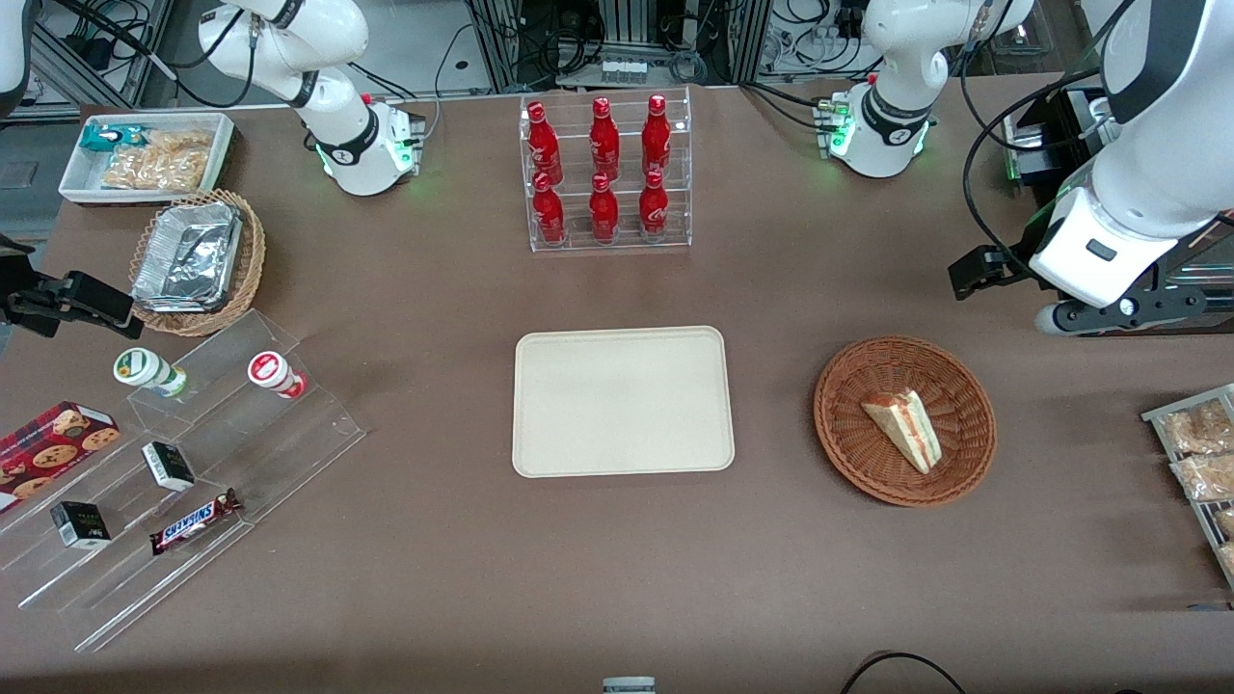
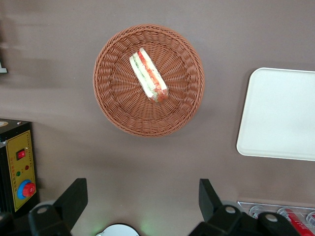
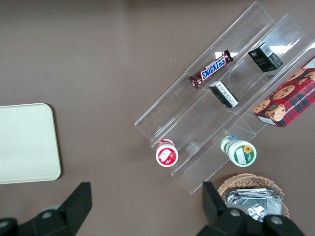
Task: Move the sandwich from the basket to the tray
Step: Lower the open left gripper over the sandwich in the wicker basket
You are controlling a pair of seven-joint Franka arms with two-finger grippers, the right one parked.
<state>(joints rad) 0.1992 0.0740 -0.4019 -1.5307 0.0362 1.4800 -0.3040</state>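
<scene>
- Front view, going left to right: a white bin of snack packets sat at the parked arm's end of the table, and nearer the camera than it a tan wicker basket with foil trays.
- Nearer still, a clear stepped acrylic stand held two little capped cups, a couple of dark boxes, a Snickers bar and a cookie box.
- Mid-table, a clear rack of red bottles stood farther from the camera than the tray, which lay flat with nothing on it.
- Toward the working arm's end, the basket sat beside the tray but well apart from it, with the sandwich lying inside, filling stripes showing along its cut edge.
- The gripper hung high over the table, farther from the front camera than the basket, pretty clearly spread wide and holding nothing: in the left wrist view both dark fingers stood far apart with bare table between them, well clear of the basket.
- Same wrist view also caught a black control box with a red button near the fingers.
- At the working arm's end, bagged tan snacks lay on a rack.
</scene>
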